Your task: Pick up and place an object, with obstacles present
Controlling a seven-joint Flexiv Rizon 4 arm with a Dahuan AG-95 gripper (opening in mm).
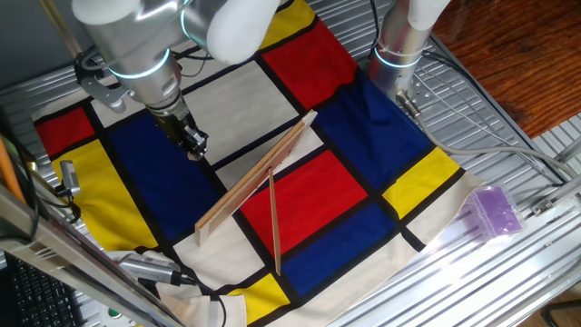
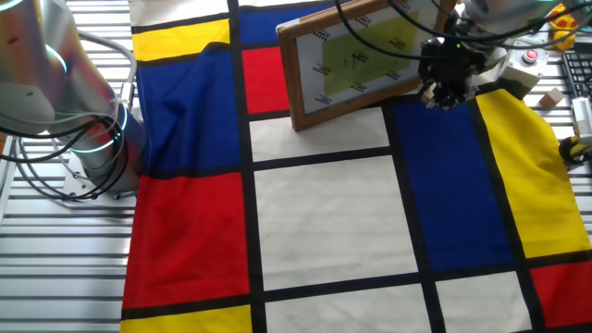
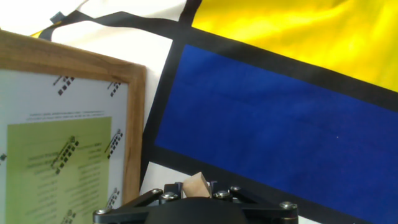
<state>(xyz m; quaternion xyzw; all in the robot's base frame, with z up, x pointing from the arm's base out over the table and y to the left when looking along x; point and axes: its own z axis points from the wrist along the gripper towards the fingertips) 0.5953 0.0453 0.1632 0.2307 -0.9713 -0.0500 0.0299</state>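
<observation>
The jaws of the gripper (image 3: 198, 194) are closed on the tiny wooden cube (image 3: 196, 185), held above the blue panel of the checkered cloth (image 2: 324, 222), just beside the standing picture frame (image 1: 259, 175). The narrower strip (image 1: 274, 222) is that frame's rear support leg.

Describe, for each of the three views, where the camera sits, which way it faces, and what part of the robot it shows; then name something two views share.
One fixed view: high, looking down across the cloth at the picture frame's edge; arm and gripper show.
The other fixed view: high on the opposite side, facing the picture frame's face; gripper top right.
Hand view: on the hand, looking past the jaws; the cube sits between them.
Shared: picture frame and gripper.
</observation>
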